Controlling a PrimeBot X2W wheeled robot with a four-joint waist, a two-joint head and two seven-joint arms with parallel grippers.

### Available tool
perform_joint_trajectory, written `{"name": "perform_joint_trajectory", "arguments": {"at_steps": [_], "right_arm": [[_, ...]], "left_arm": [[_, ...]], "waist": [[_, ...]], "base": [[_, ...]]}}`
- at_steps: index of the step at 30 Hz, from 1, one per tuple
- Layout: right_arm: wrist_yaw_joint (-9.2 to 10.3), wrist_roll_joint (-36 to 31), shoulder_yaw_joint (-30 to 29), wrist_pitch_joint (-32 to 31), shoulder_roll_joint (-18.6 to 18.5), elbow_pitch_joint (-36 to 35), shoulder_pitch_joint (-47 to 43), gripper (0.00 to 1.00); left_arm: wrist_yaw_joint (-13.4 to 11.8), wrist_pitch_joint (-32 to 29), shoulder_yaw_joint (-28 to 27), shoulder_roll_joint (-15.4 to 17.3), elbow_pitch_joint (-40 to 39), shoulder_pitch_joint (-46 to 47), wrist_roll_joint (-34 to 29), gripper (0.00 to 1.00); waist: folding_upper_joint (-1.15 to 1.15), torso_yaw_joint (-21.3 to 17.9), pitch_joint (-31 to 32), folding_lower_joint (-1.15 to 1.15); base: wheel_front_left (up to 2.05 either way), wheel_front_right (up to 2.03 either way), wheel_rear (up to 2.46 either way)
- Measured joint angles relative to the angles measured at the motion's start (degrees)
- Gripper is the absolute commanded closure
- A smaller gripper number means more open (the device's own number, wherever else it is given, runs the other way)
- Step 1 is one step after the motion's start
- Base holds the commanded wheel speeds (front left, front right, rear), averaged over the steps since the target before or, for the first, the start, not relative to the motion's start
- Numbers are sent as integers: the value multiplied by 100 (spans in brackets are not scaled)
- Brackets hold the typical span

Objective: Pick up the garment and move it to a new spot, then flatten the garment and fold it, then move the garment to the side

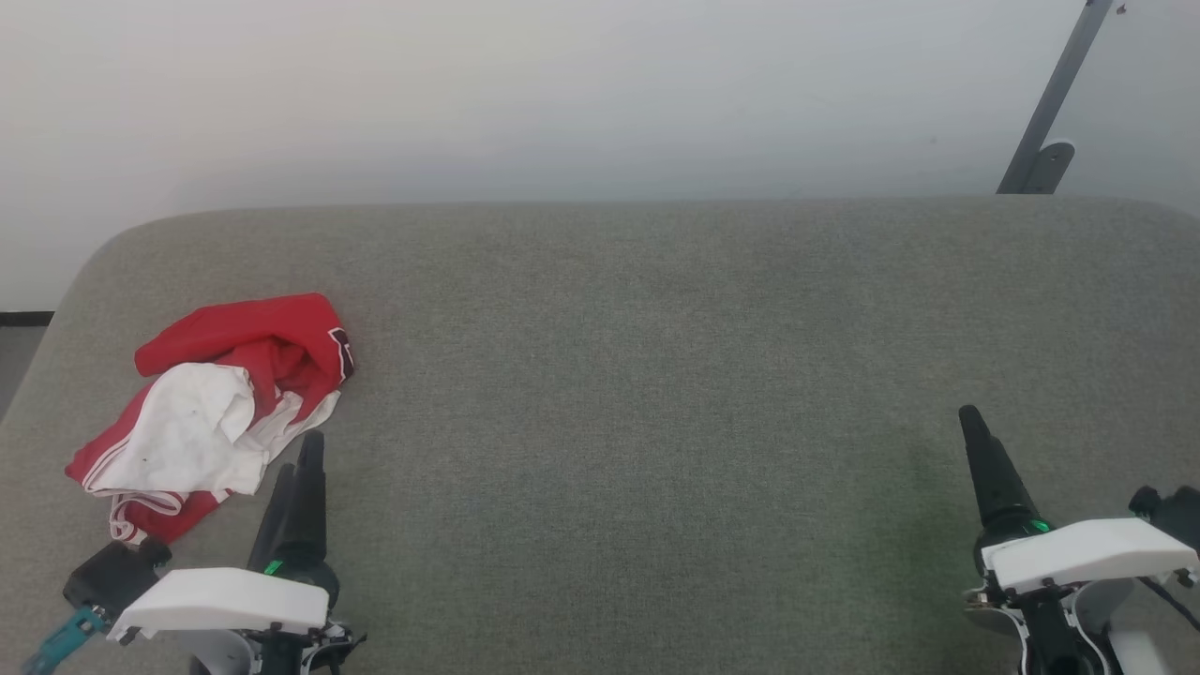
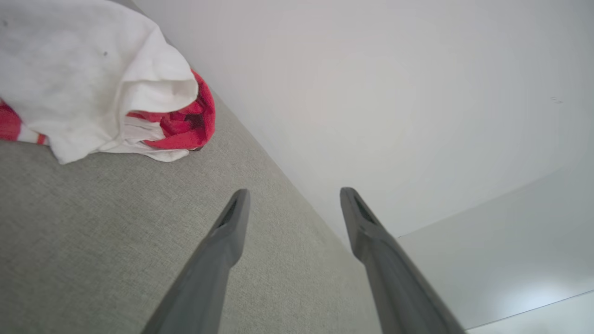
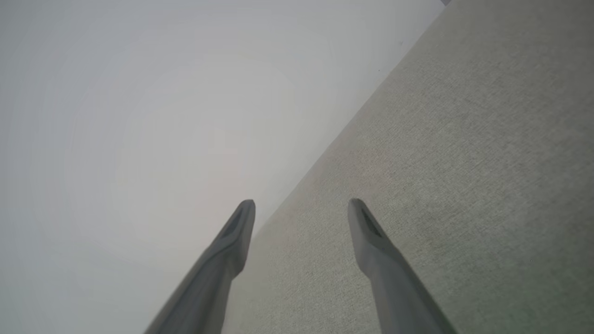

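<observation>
Grey padded surface (image 1: 656, 375), rounded far corners, pale wall (image 1: 562, 94) behind it. A slanted grey metal strut (image 1: 1050, 103) stands against the wall past the surface's far right corner.

The garment (image 1: 220, 412) lies crumpled on the surface's left end, nearer the front edge than the back. Long axis runs diagonally: striped-trim end towards the front-left corner, bunched red end towards the back and middle. White panel heaped on top, red beneath and behind.

Left gripper (image 1: 300, 455) sits over the surface's front-left part, just beside the garment's inner edge, not touching; fingers aim towards the back edge. Right gripper (image 1: 975, 422) is over the front-right part, well apart from the garment.

The head view gives the garment's whole outline and diagonal lie. The left wrist view gives its white fold (image 2: 93, 79) close, with small dark specks, a dark patch in the red, and bare surface (image 2: 93, 232) between cloth and left gripper (image 2: 294, 195), fingers spread, nothing between. The right wrist view gives the right gripper (image 3: 300, 204) spread likewise, empty, over the surface (image 3: 487, 162).
</observation>
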State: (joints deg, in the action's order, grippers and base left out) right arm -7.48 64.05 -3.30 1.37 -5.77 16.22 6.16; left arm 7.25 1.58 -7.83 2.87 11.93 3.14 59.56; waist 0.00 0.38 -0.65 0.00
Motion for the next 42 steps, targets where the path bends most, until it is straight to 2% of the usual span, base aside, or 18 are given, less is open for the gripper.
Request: {"name": "perform_joint_trajectory", "arguments": {"at_steps": [7,14,26,42], "right_arm": [[0,-851,49,137,-57,-108,24,0],[0,-1601,85,285,-107,-181,32,0],[0,-2754,123,488,-171,-304,34,0],[0,-3982,111,739,-193,-372,84,0]], "left_arm": [[-113,134,114,69,-70,-18,-971,0],[-424,265,386,252,-160,-70,-1728,0],[-901,467,789,501,-368,-168,-2512,0],[-1360,719,1156,762,-656,-315,-3389,0]], "waist": [[0,-1,-22,0],[0,-5,-44,0],[0,3,-58,0],[0,17,-67,0]], "base": [[0,0,0],[0,0,0],[0,0,0],[0,0,0]]}}
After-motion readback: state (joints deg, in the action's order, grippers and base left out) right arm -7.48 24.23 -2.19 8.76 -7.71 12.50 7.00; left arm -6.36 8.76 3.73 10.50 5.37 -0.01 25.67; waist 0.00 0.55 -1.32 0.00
